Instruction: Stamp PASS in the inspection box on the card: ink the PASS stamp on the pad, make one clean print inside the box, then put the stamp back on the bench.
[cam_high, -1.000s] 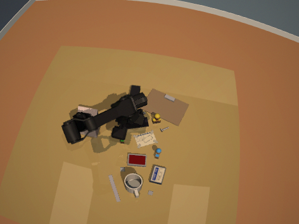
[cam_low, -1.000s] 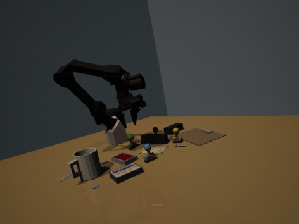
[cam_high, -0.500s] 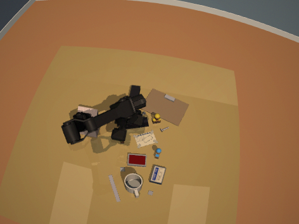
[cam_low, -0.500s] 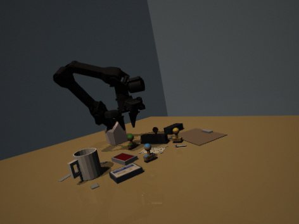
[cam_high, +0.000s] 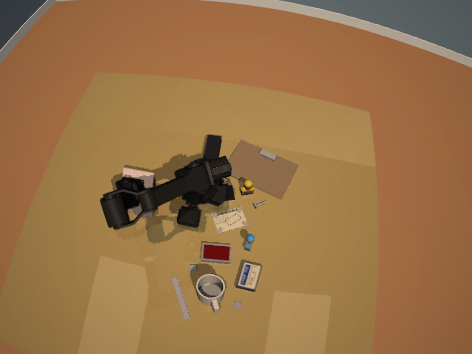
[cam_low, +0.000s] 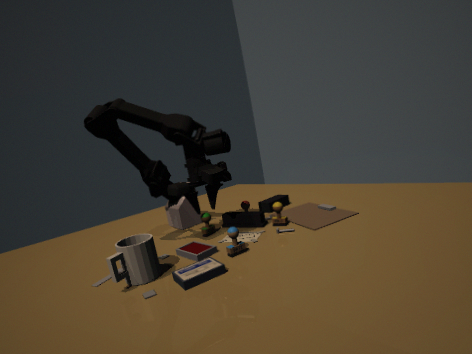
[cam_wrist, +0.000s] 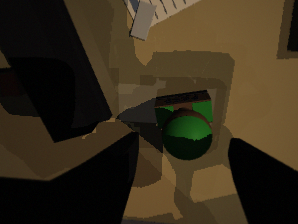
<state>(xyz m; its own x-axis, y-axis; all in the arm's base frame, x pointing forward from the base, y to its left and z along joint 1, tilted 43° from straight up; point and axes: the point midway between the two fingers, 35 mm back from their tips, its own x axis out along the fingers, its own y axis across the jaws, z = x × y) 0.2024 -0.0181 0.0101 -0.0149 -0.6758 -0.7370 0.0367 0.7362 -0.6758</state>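
Note:
A green-knobbed stamp (cam_low: 206, 218) (cam_wrist: 189, 131) stands upright on the bench, left of the white card (cam_high: 231, 220) (cam_low: 248, 237). My gripper (cam_low: 206, 203) (cam_wrist: 183, 142) (cam_high: 190, 214) hangs straight above this stamp, open, with a finger on either side of the knob and not touching it. In the overhead view the arm hides the stamp. The red ink pad (cam_high: 216, 252) (cam_low: 196, 249) lies in front of the card. A blue-knobbed stamp (cam_high: 249, 241) (cam_low: 234, 241) stands at the card's near edge.
A yellow-knobbed stamp (cam_high: 247, 186) (cam_low: 278, 212) and a red-knobbed stamp (cam_low: 245, 205) stand behind the card by a black block (cam_low: 242, 218). A brown clipboard (cam_high: 265, 170) (cam_low: 320, 215), a grey mug (cam_high: 210, 288) (cam_low: 137, 257), a blue box (cam_high: 249, 275) (cam_low: 199, 272) and a ruler (cam_high: 180, 297) lie around.

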